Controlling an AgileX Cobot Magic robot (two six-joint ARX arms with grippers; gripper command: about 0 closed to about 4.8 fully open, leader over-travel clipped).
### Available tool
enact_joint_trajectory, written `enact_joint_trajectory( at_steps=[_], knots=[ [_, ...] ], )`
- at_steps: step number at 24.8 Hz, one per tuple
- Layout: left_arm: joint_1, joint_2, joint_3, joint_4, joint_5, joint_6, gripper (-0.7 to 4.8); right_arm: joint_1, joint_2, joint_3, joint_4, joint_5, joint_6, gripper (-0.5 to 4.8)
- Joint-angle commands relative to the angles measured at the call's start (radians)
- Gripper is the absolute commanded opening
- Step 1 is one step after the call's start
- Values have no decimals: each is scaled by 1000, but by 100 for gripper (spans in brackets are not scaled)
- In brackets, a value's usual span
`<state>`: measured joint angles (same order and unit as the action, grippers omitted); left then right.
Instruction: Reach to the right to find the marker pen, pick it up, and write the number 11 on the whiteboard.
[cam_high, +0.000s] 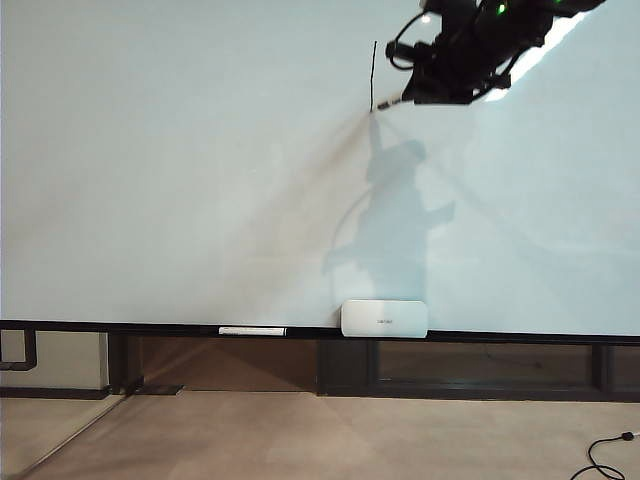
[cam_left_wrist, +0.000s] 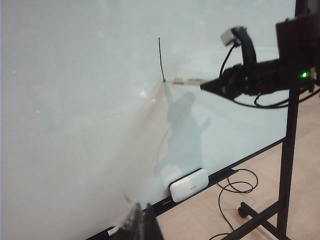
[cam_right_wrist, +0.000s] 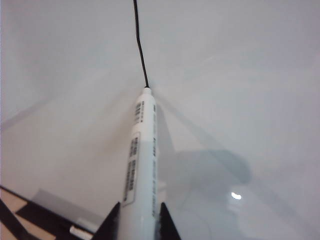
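A cable (cam_high: 605, 455) trails across the bare floor (cam_high: 320, 435) in front of the whiteboard (cam_high: 180, 170). On its black bottom rail (cam_high: 500, 337) sit a small white rounded box (cam_high: 384, 318) and, to its left, a thin white stick (cam_high: 252, 331). Higher up, the right hand (cam_high: 412, 97) is clamped on the marker pen (cam_right_wrist: 140, 155), the tip touching the board at the foot of a single black vertical stroke (cam_high: 373, 75). The arm's shadow falls below. Only a dark sliver of the left hand (cam_left_wrist: 142, 225) shows; it is closed.
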<state>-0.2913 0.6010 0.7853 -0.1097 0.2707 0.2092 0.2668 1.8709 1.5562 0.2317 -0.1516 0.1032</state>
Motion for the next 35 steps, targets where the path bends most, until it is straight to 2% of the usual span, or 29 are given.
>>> enact_joint_trajectory(
  at_steps=[1, 11, 20, 25, 35],
  knots=[
    [0, -1, 6, 10, 35, -10, -5, -1, -2, -20, 16, 22, -3, -1],
    [0, -2, 6, -14, 50, -19, -5, 3, -73, -23, -11, 22, -25, -1],
    [0, -1, 6, -12, 126, -27, -5, 2, -193, -22, -47, 22, -68, -1],
    [0, -1, 6, -13, 193, -42, -5, -2, -206, -19, -39, 55, -78, -1],
    [0, 0, 6, -16, 232, -52, -5, -6, -206, -18, 13, 95, -81, -1]
  ],
)
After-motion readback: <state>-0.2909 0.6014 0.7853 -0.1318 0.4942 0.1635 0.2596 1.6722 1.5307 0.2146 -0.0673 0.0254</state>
